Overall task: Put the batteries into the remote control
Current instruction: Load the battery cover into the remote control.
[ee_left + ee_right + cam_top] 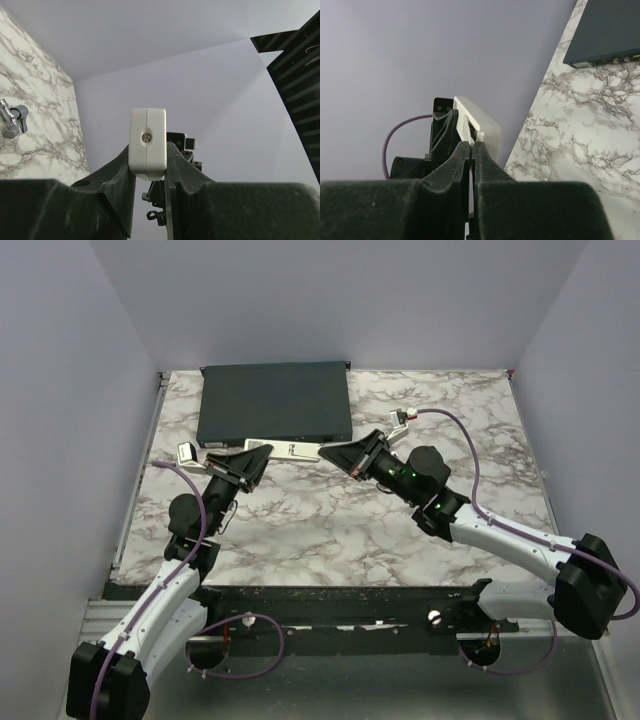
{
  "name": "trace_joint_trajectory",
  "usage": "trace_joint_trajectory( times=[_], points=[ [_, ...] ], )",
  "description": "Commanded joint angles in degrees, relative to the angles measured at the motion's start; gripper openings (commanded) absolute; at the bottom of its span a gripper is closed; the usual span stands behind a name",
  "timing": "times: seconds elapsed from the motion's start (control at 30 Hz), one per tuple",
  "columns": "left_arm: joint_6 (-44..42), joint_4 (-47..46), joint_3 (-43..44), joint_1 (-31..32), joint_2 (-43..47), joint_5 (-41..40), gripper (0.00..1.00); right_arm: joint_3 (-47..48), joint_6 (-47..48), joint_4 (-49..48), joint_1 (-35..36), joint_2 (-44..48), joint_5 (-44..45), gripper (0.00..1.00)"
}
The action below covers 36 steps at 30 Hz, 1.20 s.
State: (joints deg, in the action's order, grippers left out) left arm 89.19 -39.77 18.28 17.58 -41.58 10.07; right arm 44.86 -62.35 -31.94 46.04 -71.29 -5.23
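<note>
- Two grippers meet on the remote (292, 449), held between them slightly left of centre in the top view, just below the box (275, 400). I cannot tell whether it touches the table (330, 530).
- The table is white marble with grey veins and fills the middle of the top view. Plain lilac walls (90, 360) close it in on three sides.
- My left gripper (148, 162) is clamped on one end of the remote, a finger on each flat side. Its wrist view shows that end square-on, with a small round hole in it.
- My right gripper (471, 150) has its jaws almost together, tips at the remote's other end. A white sliver shows in the gap, and I cannot tell whether it is pinched.
- A dark slot in the remote beside those tips is too shadowed for me to read.
- The small white piece (187, 452) left of the left gripper is its own wrist camera and mount.
- The box is cut off at the upper right of the right wrist view.
</note>
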Motion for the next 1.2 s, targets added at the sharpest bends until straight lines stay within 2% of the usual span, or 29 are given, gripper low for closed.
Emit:
trace_joint_trajectory(
  times=[0.0,0.67,0.9,1.17],
  points=[
    [2.3,-6.4,1.8,1.1,0.7,4.7,0.00,0.8,1.5,4.4,0.6,-1.6,-2.9,0.01],
    [1.9,-9.4,3.0,1.0,-1.5,7.2,0.00,2.6,2.2,6.2,-0.2,-3.6,-7.9,0.01],
    [2.5,-9.6,2.9,1.0,-1.7,6.8,0.00,0.1,2.4,2.4,-0.1,-3.1,-11.0,0.01],
    [2.9,-10.1,2.8,1.0,-2.2,7.0,0.00,-0.3,3.6,2.5,-0.2,-1.5,-11.6,0.01]
  ],
)
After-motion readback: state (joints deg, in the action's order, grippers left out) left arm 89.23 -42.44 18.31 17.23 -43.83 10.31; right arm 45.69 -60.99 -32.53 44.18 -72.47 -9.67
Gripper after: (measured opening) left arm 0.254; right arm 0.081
